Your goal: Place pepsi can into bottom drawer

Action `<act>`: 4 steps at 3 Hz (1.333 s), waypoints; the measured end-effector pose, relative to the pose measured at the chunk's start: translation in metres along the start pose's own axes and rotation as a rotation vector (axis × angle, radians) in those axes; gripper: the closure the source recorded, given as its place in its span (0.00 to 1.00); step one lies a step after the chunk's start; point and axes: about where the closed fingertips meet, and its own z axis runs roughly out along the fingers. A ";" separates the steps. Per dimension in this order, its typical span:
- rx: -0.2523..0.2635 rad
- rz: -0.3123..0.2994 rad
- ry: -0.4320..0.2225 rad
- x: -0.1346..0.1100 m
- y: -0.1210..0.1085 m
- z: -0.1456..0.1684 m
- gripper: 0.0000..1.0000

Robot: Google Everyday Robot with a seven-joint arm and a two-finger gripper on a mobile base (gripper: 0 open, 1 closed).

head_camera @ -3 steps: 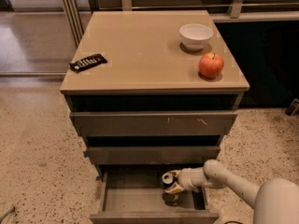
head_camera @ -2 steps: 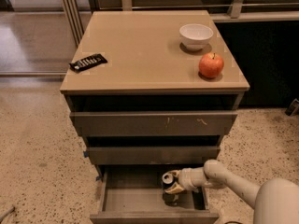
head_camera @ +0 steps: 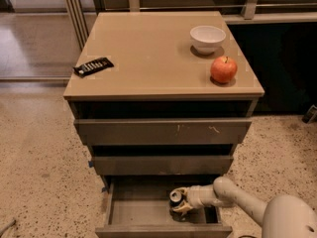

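The bottom drawer (head_camera: 129, 213) is pulled open at the foot of the cabinet. The pepsi can (head_camera: 175, 197) is held just above the drawer floor, right of the middle, with its silver top showing. My gripper (head_camera: 180, 203) reaches in from the right on a white arm and is around the can, low in the drawer. The can's body is mostly hidden by the fingers and by shadow.
On the cabinet top (head_camera: 148, 58) sit a white bowl (head_camera: 207, 37), a red apple (head_camera: 224, 69) and a dark flat packet (head_camera: 93, 66). The top drawer (head_camera: 163, 131) and the middle drawer (head_camera: 162, 164) are slightly open. Speckled floor lies all around.
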 end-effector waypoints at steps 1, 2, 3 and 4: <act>-0.007 -0.012 -0.015 0.010 0.008 0.011 1.00; -0.001 -0.059 -0.043 0.025 0.016 0.020 1.00; 0.010 -0.094 -0.063 0.035 0.017 0.024 1.00; 0.010 -0.094 -0.063 0.035 0.017 0.024 0.81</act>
